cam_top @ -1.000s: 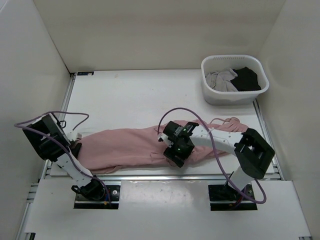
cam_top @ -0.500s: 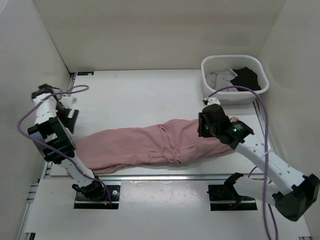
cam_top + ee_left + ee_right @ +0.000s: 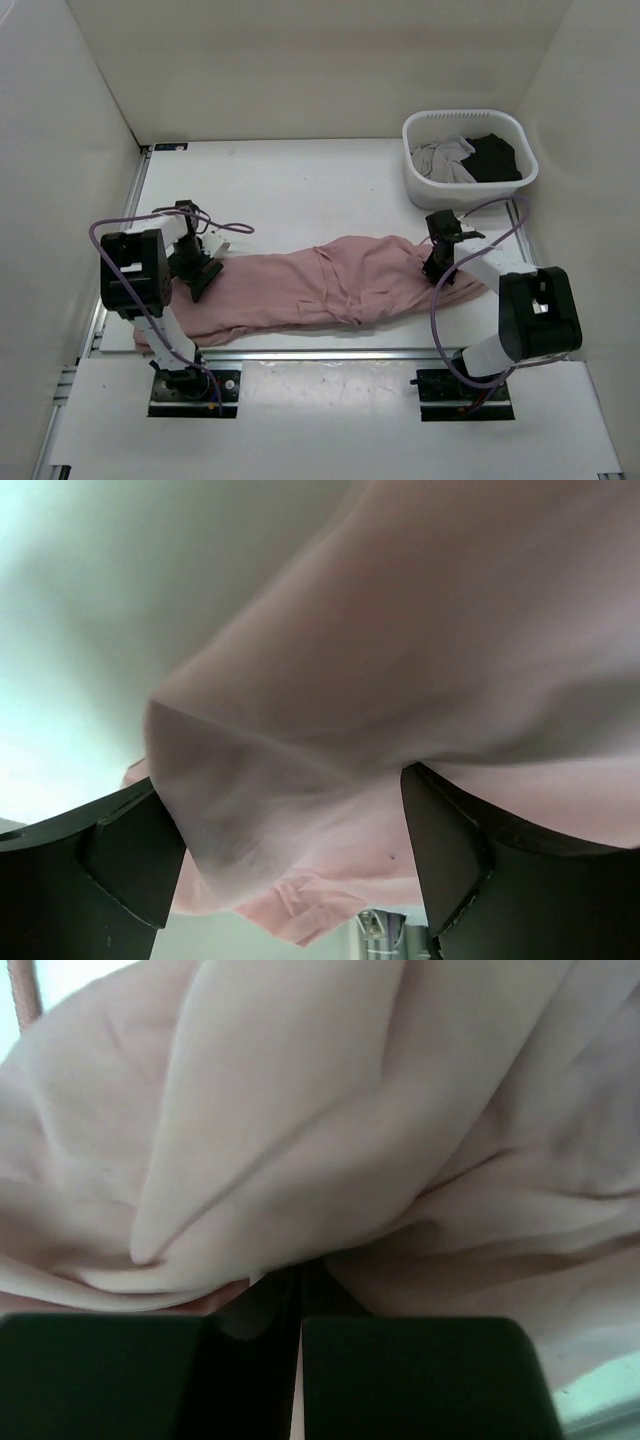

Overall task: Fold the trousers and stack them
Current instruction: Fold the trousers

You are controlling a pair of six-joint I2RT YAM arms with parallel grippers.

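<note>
The right claw (image 3: 437, 268) is closed. In the right wrist view its two black fingers (image 3: 420, 1370) stand pressed together, and they pinch a fold of the trousers (image 3: 300, 285); pink folds spread out from the tips. This claw is at the end of the trousers nearest to the white basket (image 3: 450, 195), just in front of it, and it points down into the cloth.

The left claw (image 3: 200, 272) is wide. In the left wrist view its fingers (image 3: 120, 860) stand far apart, with a loose bulge of the pink cloth hanging between them; I cannot tell if the fingers touch it. This claw is at the end of the trousers farthest from the basket.

The trousers lie flat on the white desk (image 3: 270, 190) as one long, wrinkled band. It begins in front of the basket and runs away from it to the left, toward the left edge of the desk.

Inside the basket lie a grey garment (image 3: 440, 158) and, beside it, a black garment (image 3: 495, 158).
</note>
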